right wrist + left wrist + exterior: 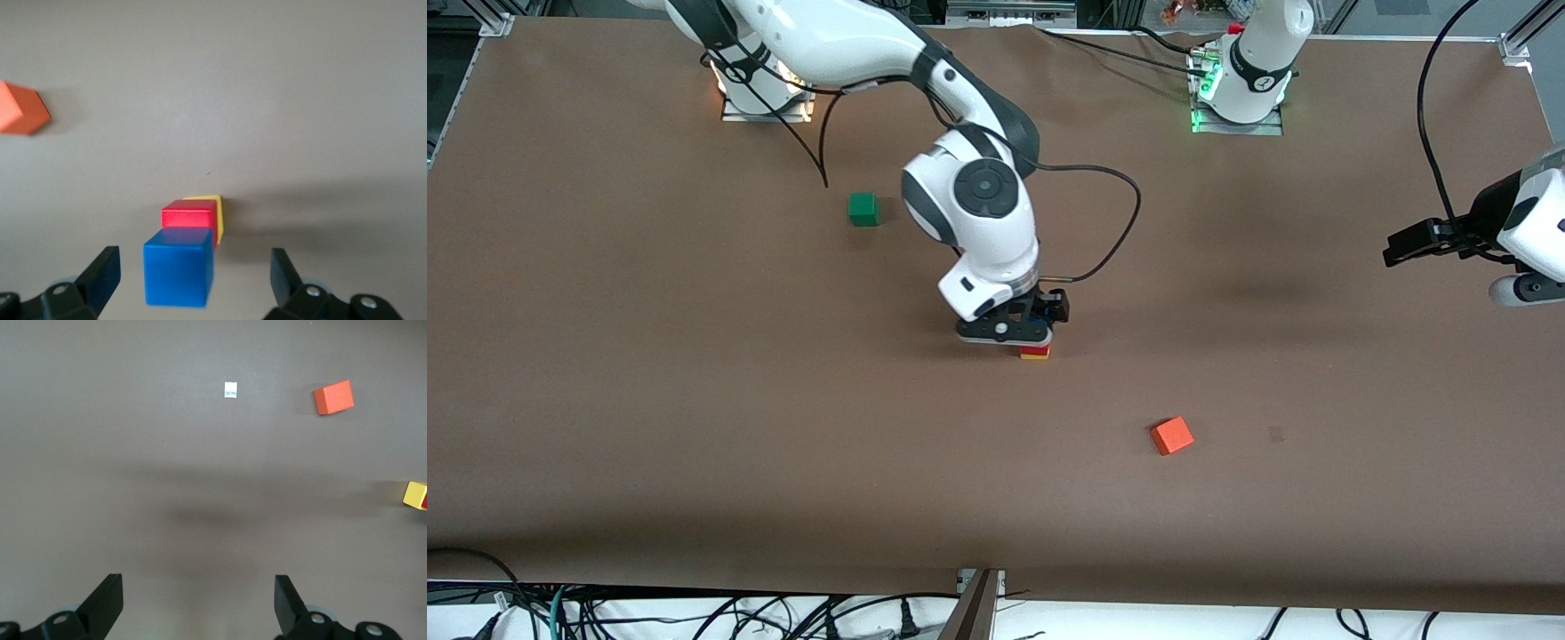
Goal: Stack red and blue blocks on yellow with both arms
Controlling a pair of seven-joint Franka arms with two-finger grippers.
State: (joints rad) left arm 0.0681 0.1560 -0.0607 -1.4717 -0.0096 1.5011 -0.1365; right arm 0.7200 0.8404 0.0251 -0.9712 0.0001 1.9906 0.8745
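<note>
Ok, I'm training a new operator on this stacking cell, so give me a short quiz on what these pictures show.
1. Which colour is at the bottom of the stack under the right gripper? A) blue B) yellow C) red
2. True or false: the right gripper is shut on the blue cube.
3. Fill in: of the two loose cubes, the ___ one lies nearer to the front camera.

Key
1. B: the yellow cube carries the red cube, with the blue cube on top.
2. False: its fingers stand open, apart from the blue cube.
3. Orange-red: the orange-red cube lies nearer than the green cube.
The left gripper waits open toward the left arm's end of the table.
</note>
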